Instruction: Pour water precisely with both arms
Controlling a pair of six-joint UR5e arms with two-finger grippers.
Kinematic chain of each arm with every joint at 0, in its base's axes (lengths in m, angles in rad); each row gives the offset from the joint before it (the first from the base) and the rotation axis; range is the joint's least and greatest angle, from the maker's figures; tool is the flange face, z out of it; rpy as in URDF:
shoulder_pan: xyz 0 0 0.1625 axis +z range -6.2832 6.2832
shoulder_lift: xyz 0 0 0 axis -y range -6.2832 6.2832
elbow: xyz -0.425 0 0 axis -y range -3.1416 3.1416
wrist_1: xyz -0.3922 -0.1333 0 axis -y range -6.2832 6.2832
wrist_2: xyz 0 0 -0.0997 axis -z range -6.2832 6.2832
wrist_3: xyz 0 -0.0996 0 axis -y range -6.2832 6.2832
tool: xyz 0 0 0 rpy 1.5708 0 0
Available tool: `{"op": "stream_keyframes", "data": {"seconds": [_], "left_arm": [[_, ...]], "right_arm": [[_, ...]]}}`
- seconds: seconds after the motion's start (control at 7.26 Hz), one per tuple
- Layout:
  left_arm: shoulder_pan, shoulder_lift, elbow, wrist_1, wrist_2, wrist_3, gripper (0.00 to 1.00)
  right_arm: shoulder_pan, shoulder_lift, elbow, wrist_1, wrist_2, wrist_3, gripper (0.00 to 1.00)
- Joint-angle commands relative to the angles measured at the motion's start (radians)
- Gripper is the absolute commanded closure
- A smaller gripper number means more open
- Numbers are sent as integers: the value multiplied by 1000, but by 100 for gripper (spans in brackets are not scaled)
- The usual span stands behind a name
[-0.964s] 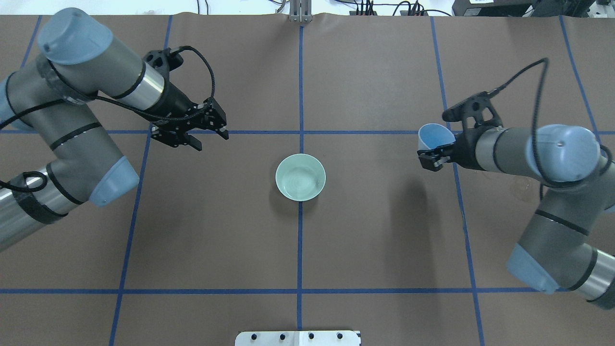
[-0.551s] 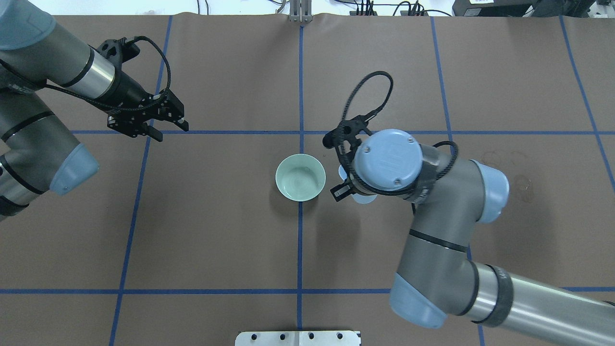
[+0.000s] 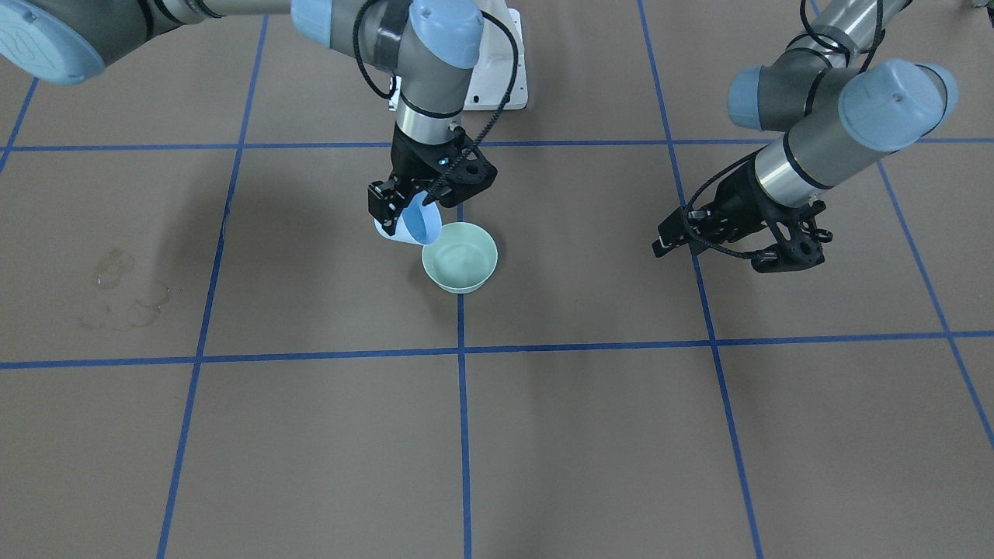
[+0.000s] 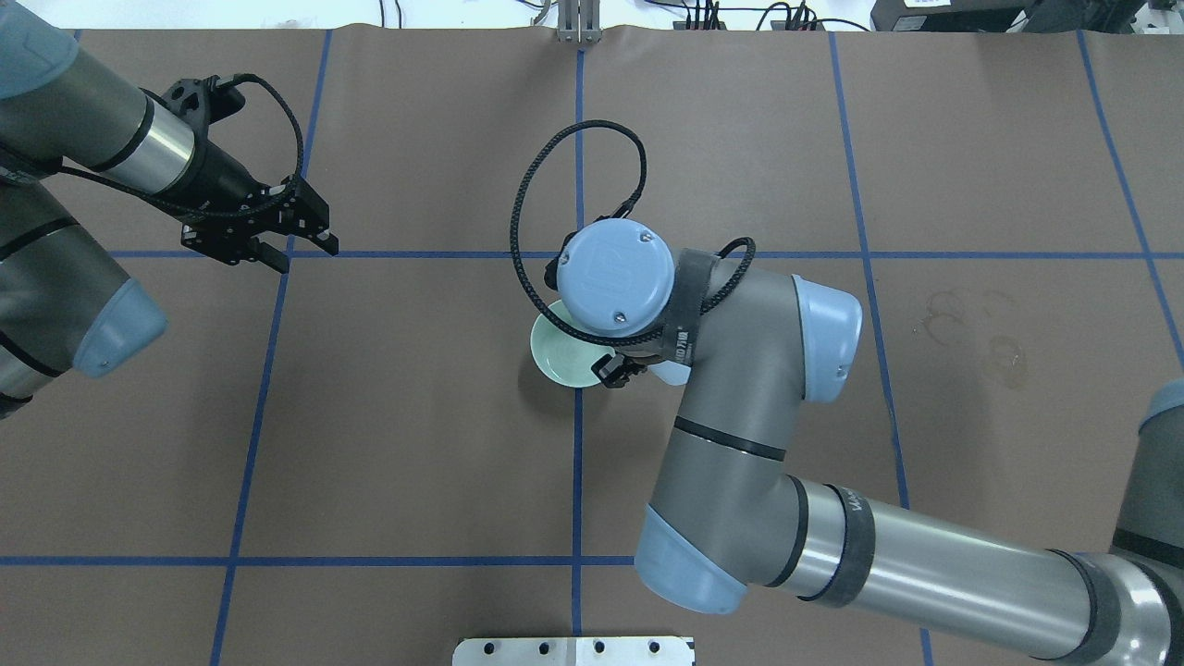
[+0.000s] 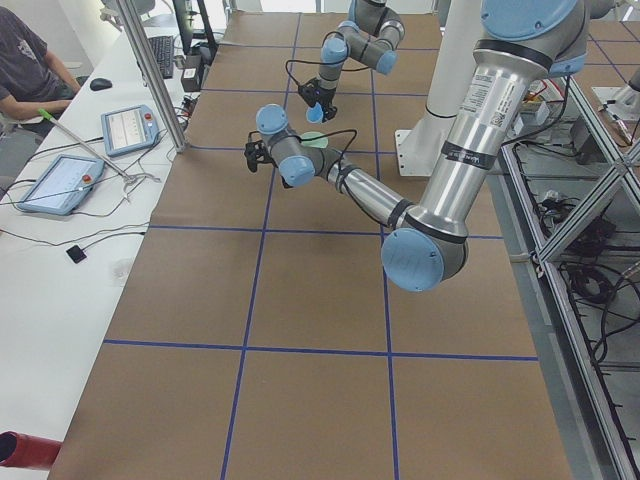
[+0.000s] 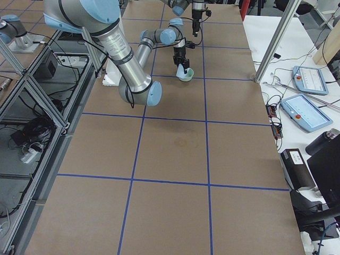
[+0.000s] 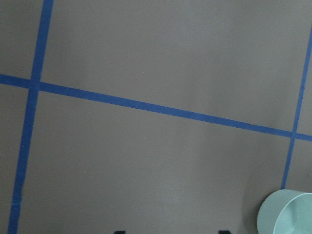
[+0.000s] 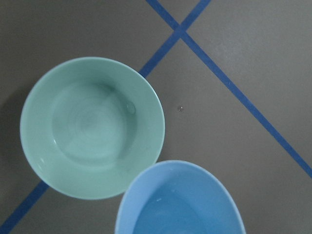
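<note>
Right claw point(image 3: 392, 208): clenched on the blue cup point(image 3: 415, 223), has swung in from the tabletop's point(image 4: 416, 444) right side to the green bowl point(image 3: 460, 260).
Cup: tilted, lip at the bowl's rim.
Water point(image 8: 168, 214): in the cup, no stream visible.
Left claw point(image 4: 303, 252): released, empty, has drawn back.
Meaning: carrying looks finished, pouring probably comes next.

bowl point(image 8: 36, 131) was mint green | cup point(image 8: 141, 195) was light blue | table point(image 4: 416, 416) was brown with blue line grid | arms point(image 4: 731, 407) were grey, blue-capped
</note>
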State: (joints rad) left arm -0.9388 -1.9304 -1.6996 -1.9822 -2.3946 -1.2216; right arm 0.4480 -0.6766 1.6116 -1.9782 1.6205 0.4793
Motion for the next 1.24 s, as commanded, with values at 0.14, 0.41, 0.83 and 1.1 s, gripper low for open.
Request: {"op": "stream_keyframes", "data": {"seconds": [0.14,0.41,0.83,1.1], "left_arm": [[-9,16,-2,-1,-5,2,29],[-14,28,-3,-3,-5,2,31],[-138,129,-3,5,-119,210,30],[-146,137,-3,3,-124,212,26]], "right_arm": [[-2,120,-119,-84,6,-181,100],[-8,159,-145,-201,-101,-258,100],[-29,230,-274,-241,-221,-372,100],[-63,227,-277,-243,-303,-482,100]]}}
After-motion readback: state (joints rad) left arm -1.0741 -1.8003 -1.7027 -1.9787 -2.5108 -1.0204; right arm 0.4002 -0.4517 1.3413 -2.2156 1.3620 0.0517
